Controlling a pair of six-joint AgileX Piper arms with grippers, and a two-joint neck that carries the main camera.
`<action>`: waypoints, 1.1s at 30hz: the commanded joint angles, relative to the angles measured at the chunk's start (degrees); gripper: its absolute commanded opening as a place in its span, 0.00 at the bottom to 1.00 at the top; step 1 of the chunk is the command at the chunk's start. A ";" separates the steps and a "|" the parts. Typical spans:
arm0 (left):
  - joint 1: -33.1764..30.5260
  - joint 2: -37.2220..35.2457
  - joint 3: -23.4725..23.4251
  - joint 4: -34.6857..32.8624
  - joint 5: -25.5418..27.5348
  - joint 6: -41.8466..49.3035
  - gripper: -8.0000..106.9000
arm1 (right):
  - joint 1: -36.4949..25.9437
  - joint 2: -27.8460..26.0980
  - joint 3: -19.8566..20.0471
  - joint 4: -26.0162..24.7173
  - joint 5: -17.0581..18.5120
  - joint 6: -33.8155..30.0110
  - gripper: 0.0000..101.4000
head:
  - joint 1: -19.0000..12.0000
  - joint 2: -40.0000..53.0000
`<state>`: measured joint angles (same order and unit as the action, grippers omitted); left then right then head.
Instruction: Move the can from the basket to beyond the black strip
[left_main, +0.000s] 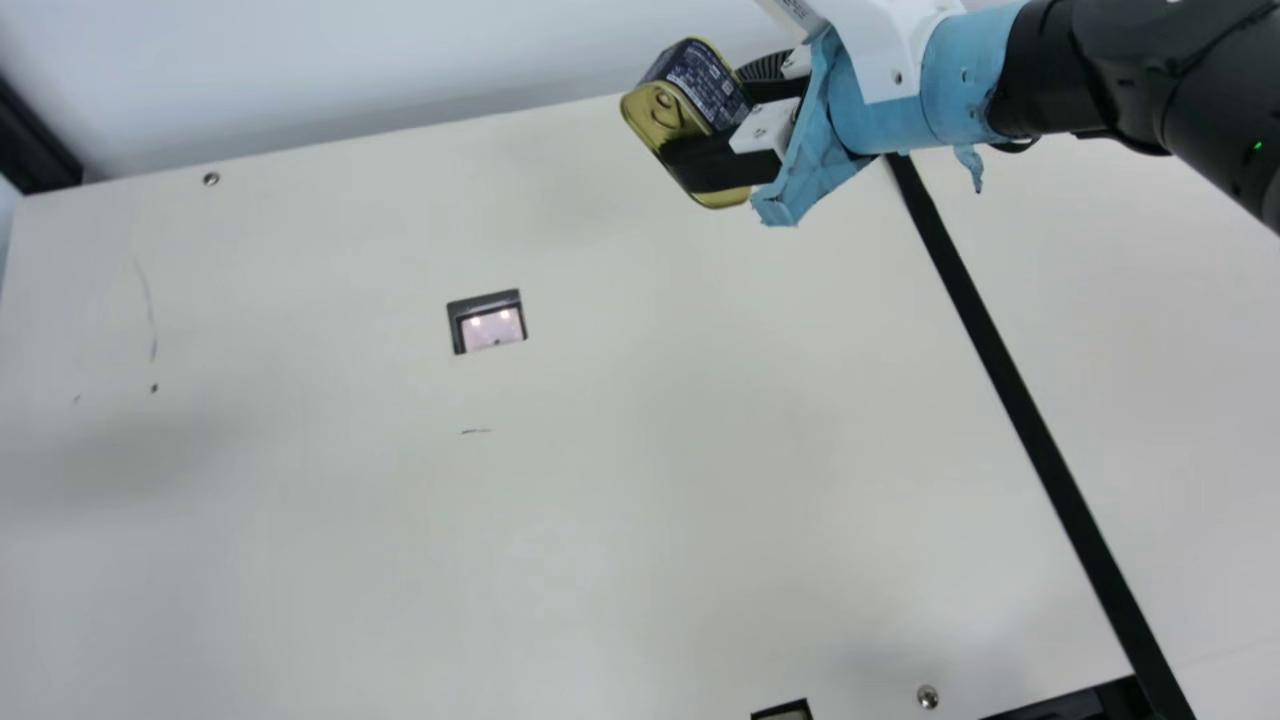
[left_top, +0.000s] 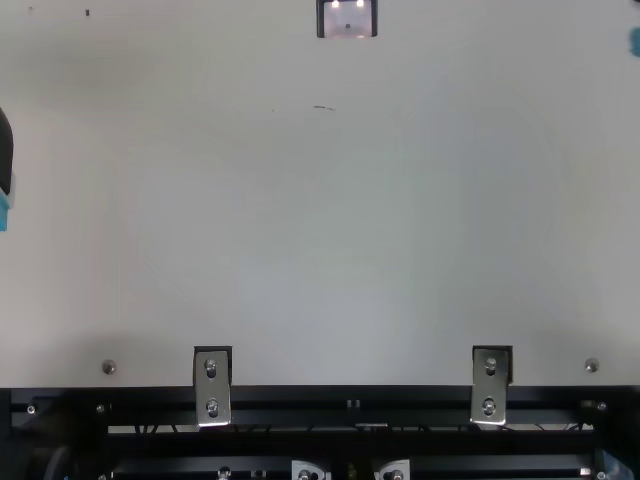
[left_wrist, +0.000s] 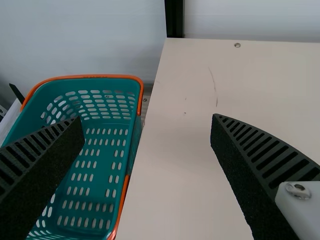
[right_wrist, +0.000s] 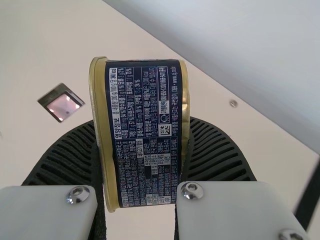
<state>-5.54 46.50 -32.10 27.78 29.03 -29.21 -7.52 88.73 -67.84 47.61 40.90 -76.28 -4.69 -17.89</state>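
Note:
Near the table's far edge, in the main view, my right gripper (left_main: 735, 125) is shut on the can (left_main: 705, 85), gold-ended with a dark blue label, held tilted. The right wrist view has the can (right_wrist: 145, 135) squeezed between both ribbed fingers of the right gripper (right_wrist: 142, 150). The black strip (left_main: 1030, 420) runs slantwise over the table, on the right of the can. In the left wrist view the left gripper (left_wrist: 147, 135) stands open with nothing between its fingers, and the teal basket (left_wrist: 90, 155) with an orange rim, beside the table's side edge, holds nothing visible.
A cream table (left_main: 600, 500) has a small square cutout (left_main: 488, 322) near its middle. Metal brackets (left_top: 212, 385) sit along the near edge in the top view, above a black frame rail (left_top: 350, 440). A pale wall (left_main: 350, 60) stands behind the far edge.

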 joint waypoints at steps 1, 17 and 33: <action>0.00 0.00 0.00 0.00 0.00 0.00 0.85 | -1.64 -1.15 0.70 -2.46 -0.51 1.21 0.00 | -1.81 -2.00; 0.00 0.00 0.00 0.00 0.00 0.00 0.85 | -12.55 -4.67 3.05 -22.41 -1.84 13.76 0.00 | -1.81 -2.00; 0.00 0.00 0.00 0.00 0.00 0.00 0.85 | -18.01 1.45 -3.96 -38.75 4.98 20.01 0.00 | -1.81 -2.00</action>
<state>-5.54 46.50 -32.10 27.78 29.03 -29.21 -25.46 89.69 -71.50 10.13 45.93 -56.49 -4.99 -19.65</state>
